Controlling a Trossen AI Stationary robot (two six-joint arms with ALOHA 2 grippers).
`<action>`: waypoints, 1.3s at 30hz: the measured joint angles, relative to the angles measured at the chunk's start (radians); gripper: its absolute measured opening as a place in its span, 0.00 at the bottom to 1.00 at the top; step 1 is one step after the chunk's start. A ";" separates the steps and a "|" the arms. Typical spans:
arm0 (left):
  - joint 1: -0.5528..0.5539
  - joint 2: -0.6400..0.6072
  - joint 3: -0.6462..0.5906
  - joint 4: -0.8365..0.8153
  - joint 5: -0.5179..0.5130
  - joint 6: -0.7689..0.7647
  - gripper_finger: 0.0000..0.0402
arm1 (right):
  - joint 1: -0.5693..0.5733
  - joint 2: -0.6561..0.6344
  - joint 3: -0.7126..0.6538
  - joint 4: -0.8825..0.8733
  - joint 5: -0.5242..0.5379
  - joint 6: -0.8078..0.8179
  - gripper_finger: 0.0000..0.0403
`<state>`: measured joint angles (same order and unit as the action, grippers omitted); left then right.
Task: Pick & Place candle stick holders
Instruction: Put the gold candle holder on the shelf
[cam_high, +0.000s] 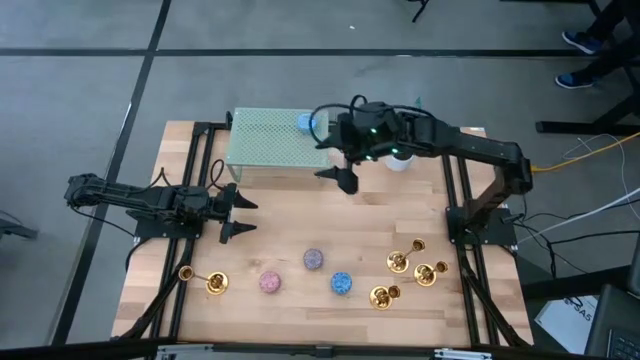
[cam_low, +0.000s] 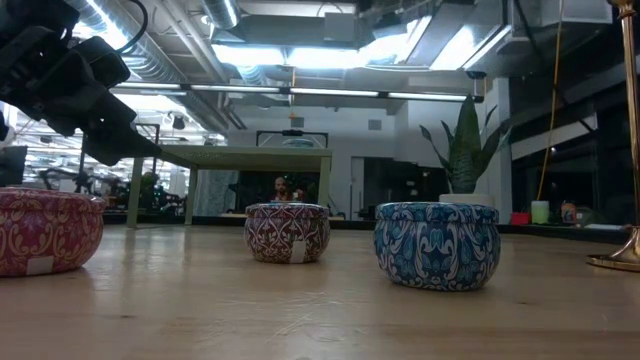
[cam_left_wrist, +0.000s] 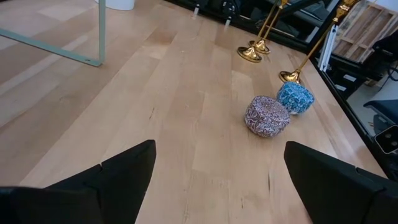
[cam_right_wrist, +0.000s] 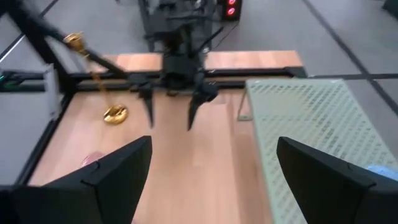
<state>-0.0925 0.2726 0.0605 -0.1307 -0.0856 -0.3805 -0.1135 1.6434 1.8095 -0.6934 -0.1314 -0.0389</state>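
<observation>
Candle stick holders (cam_high: 405, 276) standing on table (cam_high: 300, 215), left end effector (cam_high: 234, 214) spread, right end effector (cam_high: 340, 178) spread, no legible writing

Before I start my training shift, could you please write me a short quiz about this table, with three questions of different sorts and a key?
1. True or false: the left gripper is holding a shiny gold candle stick holder.
2. How many gold candle stick holders stand grouped near the table's right side, and how many stand alone at the left?
3. Multiple choice: the round purple-grey speckled candle lies between which two things?
A. the pink candle and the blue candle
B. the pale green mesh tray and the right gripper
C. two gold holders

Key: 1 false, both grippers are open and empty. 2 three; one. 3 A.
</observation>
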 joint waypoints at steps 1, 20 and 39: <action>0.000 0.000 0.000 0.000 0.000 0.000 0.88 | 0.010 -0.013 0.000 -0.023 0.000 0.000 0.87; 0.000 0.000 0.000 0.000 0.000 0.000 0.88 | 0.320 -0.304 0.000 -0.479 0.378 0.104 0.87; 0.000 0.000 0.000 0.000 0.000 0.000 0.88 | 0.656 -0.476 -0.012 -0.762 0.506 0.425 0.86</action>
<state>-0.0923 0.2726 0.0605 -0.1305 -0.0856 -0.3805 0.5424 1.1671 1.7976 -1.4555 0.3742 0.3863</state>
